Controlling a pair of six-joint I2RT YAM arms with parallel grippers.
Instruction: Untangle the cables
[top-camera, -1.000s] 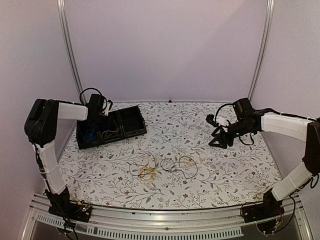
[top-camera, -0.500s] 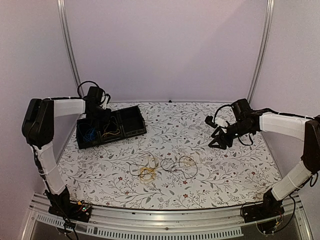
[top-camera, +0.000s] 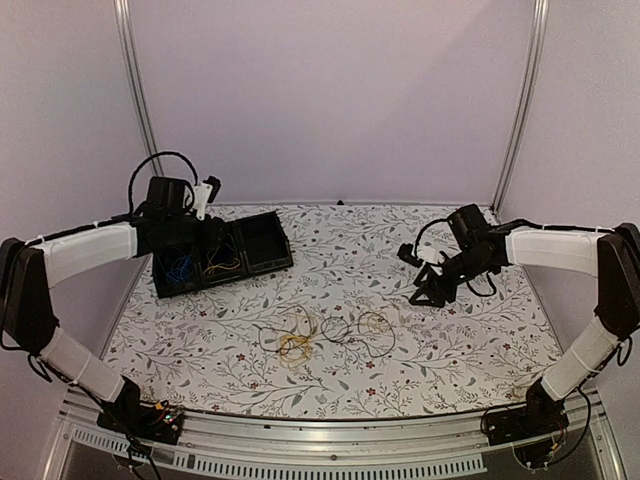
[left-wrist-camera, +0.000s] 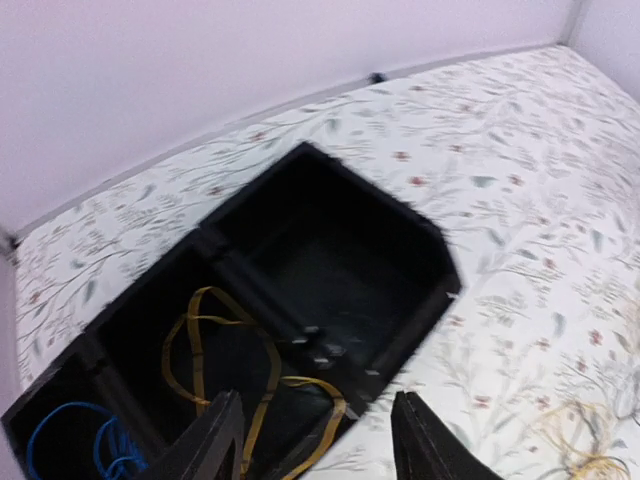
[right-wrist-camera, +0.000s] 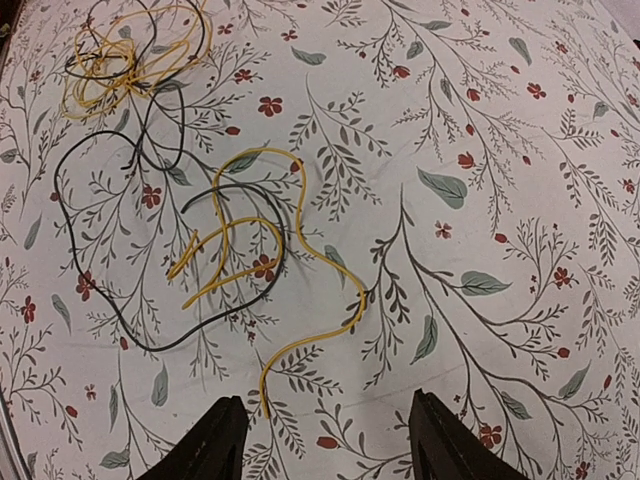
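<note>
The left end effector (left-wrist-camera: 318, 428) hangs spread and empty over the bin (left-wrist-camera: 350, 260) at ten o'clock, where a yellow cable (left-wrist-camera: 195, 345) lies sorted, while the right end effector (right-wrist-camera: 325, 440), likewise empty, apparently lines up on the tangled cables (right-wrist-camera: 235, 228) on the bench (right-wrist-camera: 520, 150) near six o'clock

You had a floral-patterned table (top-camera: 450, 340) carrying a black three-compartment bin (top-camera: 262, 245) at its far left, with tangled yellow and black cables (top-camera: 330, 330) mid-table.
</note>
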